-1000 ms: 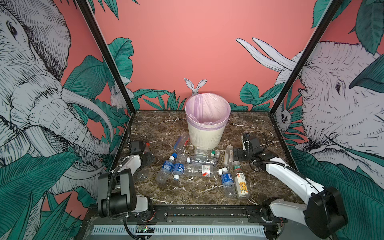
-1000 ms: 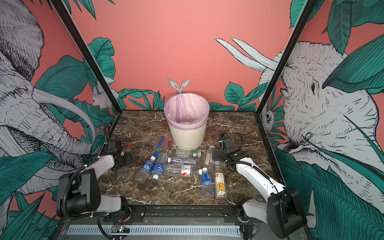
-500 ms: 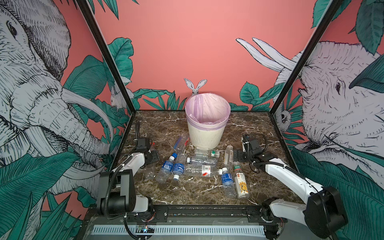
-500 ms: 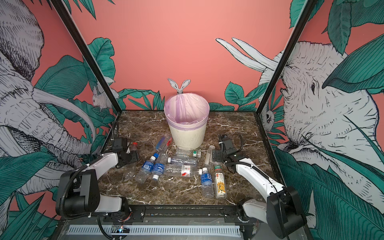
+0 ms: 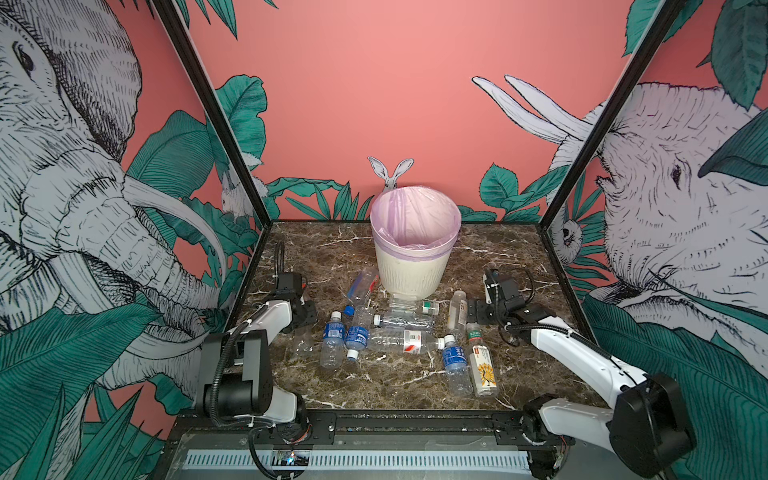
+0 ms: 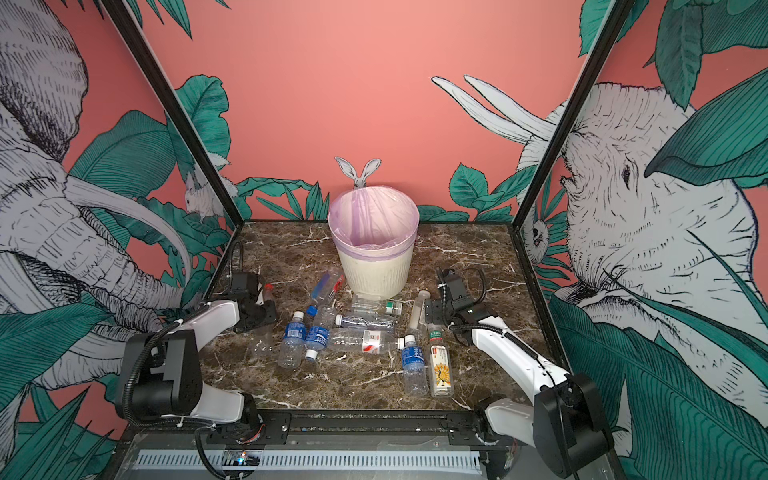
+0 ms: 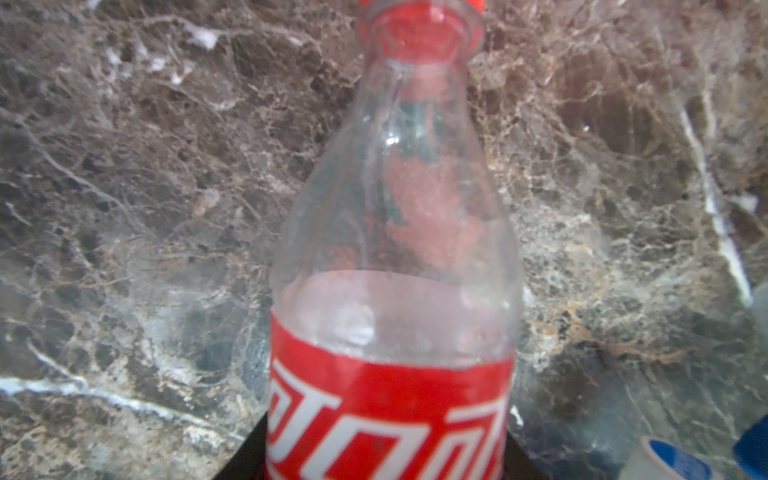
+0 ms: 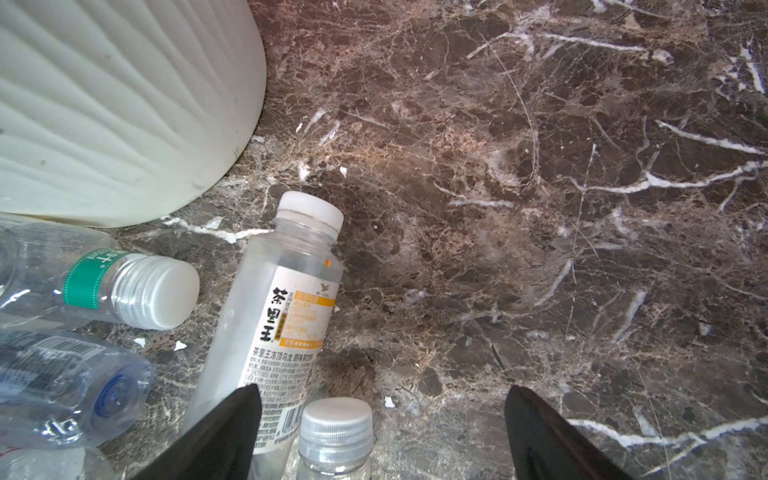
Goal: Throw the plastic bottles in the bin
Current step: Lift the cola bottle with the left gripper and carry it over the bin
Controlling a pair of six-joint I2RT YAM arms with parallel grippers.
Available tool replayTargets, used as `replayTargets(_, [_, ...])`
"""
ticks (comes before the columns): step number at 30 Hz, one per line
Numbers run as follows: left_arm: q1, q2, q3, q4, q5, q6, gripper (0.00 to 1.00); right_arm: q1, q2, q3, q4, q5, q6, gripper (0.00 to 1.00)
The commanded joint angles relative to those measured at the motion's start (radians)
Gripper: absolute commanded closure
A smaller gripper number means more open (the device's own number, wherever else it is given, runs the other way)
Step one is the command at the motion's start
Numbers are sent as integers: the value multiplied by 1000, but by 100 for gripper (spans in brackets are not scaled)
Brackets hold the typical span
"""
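Closing on the red-label bottle (image 7: 390,291) at the left of the table (image 5: 374,386), our left gripper (image 5: 306,319) has just pinched its body, so we judge the lift toward the bin (image 5: 411,274), far centre, can start. Our right gripper (image 8: 382,392) hangs wide open over a white-capped bottle (image 8: 286,316); the bin looks empty.

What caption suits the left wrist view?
Clear plastic bottle, red cap, red-white label, clamped by left gripper against brown marbled tabletop.

Both top views look down from the front over the whole brown marble bench (image 5: 374,386). Left wrist view: very close on a red-labelled clear plastic bottle (image 7: 390,291). Right wrist view: low over the bench, beside the cream ribbed bin (image 8: 104,104).
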Motion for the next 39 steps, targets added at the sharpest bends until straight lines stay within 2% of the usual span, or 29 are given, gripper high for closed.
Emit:
replayTargets(1, [-15,-98,8,-38,-31,8,57,3,-22,-4,11,2,7,7])
replayTargets(5, [-80,-323,-36,25,-77,49,54,4,-19,-12,25,0,7,7])
replayTargets(7, [-116,-450,-66,63,-64,65,54,4,-20,-19,36,-10,9,6])
replayTargets(10, [-128,-580,-103,102,24,73,52,5,-21,-32,61,-24,7,7])
replayTargets(15, [-154,-694,-156,194,263,62,49,6,-20,-41,79,-30,1,7])
replayTargets(19, [-262,-811,-210,278,300,68,43,7,-24,-49,79,-30,1,7])
replayTargets(28, [-515,-878,-154,220,258,97,45,9,-53,-72,76,-22,6,7])
replayTargets(33, [-579,-926,-102,172,218,83,47,10,-66,-80,78,-25,6,7])
replayTargets(39, [-590,-903,-1,145,228,79,46,13,-71,-79,80,-32,12,7])
